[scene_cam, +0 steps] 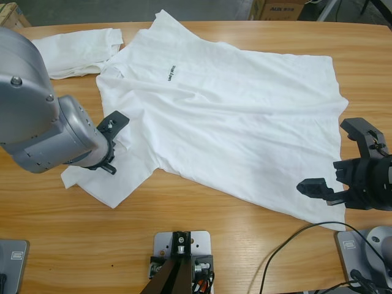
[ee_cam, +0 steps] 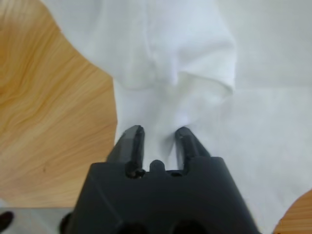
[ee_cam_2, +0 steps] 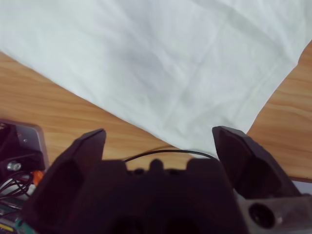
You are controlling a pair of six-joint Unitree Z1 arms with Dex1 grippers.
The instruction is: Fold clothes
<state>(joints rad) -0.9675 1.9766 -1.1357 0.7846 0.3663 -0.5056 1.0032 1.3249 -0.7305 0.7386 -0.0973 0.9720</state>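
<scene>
left arm (scene_cam: 43,116): comes in from the left edge of the high view, big silver elbow close under the camera, forearm angled down toward the shirt's near sleeve.
left gripper (ee_cam: 159,139): low over the sleeve; jaws a narrow gap apart with white cloth between and under them. Can't tell if the cloth is actually pinched, nothing looks lifted.
right arm (scene_cam: 383,177): enters from the right edge, gripper pointing nearly straight down above the shirt's hem corner.
right gripper (scene_cam: 343,162): jaws spread wide, nothing held. Hovers at the hem's right edge, not touching the cloth.
T-shirt (scene_cam: 226,116): white, spread flat across the middle of the table (scene_cam: 202,214), lying diagonal, collar toward the far left, hem toward the near right. Some shallow wrinkles. Black lettering (scene_cam: 169,71) on the chest, too small to read.
near sleeve (scene_cam: 104,180): sticks out at the lower left, lies flat on the wood; left wrist view shows a folded-over ridge of cloth just ahead of the jaws.
hem: right wrist view shows its edge running diagonally over the wood, corner close in front of the jaws.
folded bundle (scene_cam: 76,52): white, at the far left of the table, touching or just beside the shirt's collar end.
cable (scene_cam: 288,245): black, loops on the table near the hem corner.
containers: n/a, everything lies straight on the tabletop.
</scene>
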